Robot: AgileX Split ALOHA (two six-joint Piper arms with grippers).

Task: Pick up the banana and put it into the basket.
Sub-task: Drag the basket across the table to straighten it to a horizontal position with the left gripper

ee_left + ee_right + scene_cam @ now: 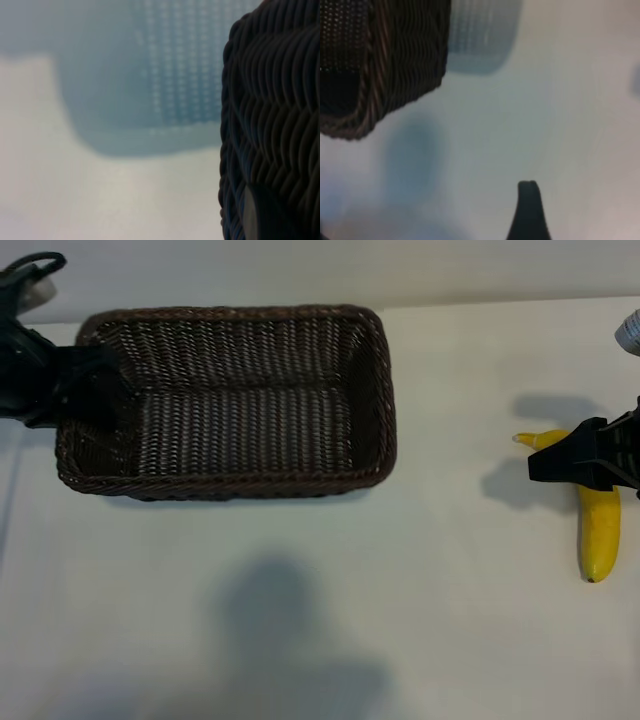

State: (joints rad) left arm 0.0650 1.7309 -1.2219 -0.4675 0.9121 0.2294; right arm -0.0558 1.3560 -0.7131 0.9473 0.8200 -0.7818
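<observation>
The dark brown wicker basket (385, 390) is held empty above the white table, left of centre. My left gripper (75, 380) sits at its left end, shut on the basket's wall; the left wrist view shows the weave (275, 125) right up close. The yellow banana (598, 530) lies at the far right, its stem end (535, 440) pointing toward the basket. My right gripper (560, 455) hovers over the banana's middle, open with nothing between its fingers. The right wrist view shows one dark fingertip (529, 200) over bare table and a corner of the basket (395, 75); the banana is out of that view.
Bare white table (460, 620) stretches between the basket and the banana and along the front, crossed by a broad shadow (280, 630). A grey-white part of the rig (628, 332) shows at the right edge.
</observation>
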